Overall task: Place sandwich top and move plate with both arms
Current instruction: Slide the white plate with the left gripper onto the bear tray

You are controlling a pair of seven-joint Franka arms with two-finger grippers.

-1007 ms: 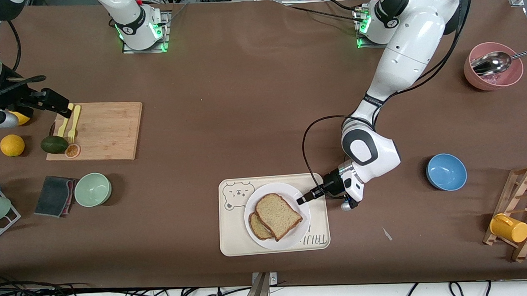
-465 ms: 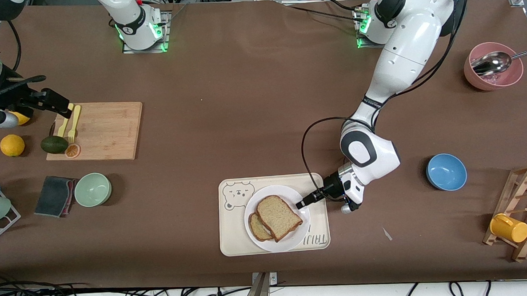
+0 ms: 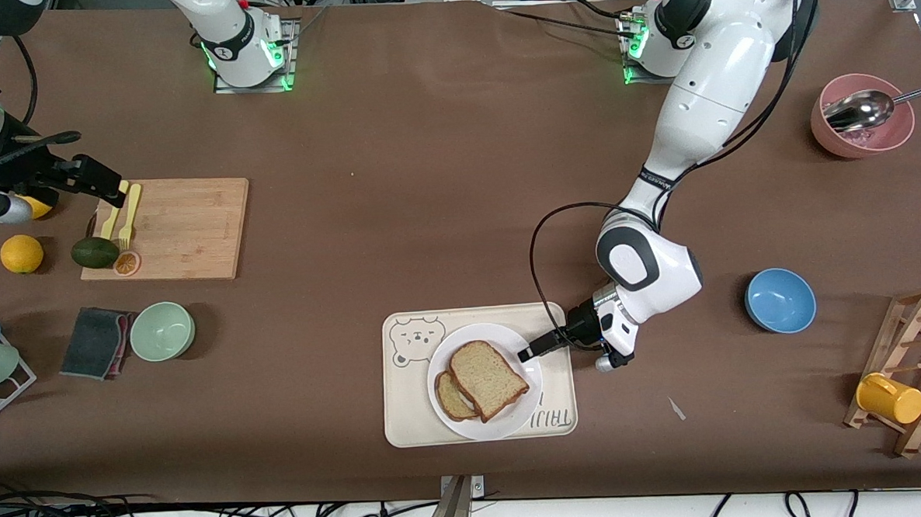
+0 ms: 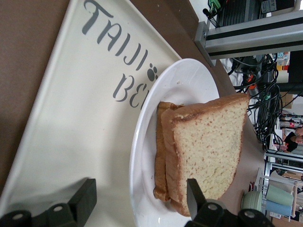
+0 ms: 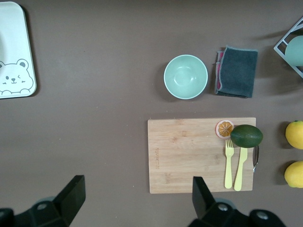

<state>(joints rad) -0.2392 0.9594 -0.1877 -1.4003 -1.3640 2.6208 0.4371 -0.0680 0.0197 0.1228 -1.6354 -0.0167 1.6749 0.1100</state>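
**Bread is down; the plate is the next thing to carry**

While the sandwich top lies on the plate, resting askew over a lower slice that peeks out toward the right arm's end of the table, it looks light, soft and easily dented. Any further nudge is best made at the darker crust, not the speckled crumb. It is a plain light-brown slice with a rounded loaf-top outline, and no fingers touch it.

That plate is round, white and glossy, sitting on the cream tray with the bear drawing and reaching over both halves of the tray. I judge it stiff, breakable and slick, so a pinch on the thin rim could slip. Taking the rim at two facing edges, one gripper each, and lifting level should keep the loose slices from sliding.

The left gripper hovers low at the plate's rim on the edge toward the left arm's end; the left wrist view shows its fingers spread apart and holding nothing.

The right gripper waits well away from the plate, over the wooden cutting board, fingers spread wide and empty.
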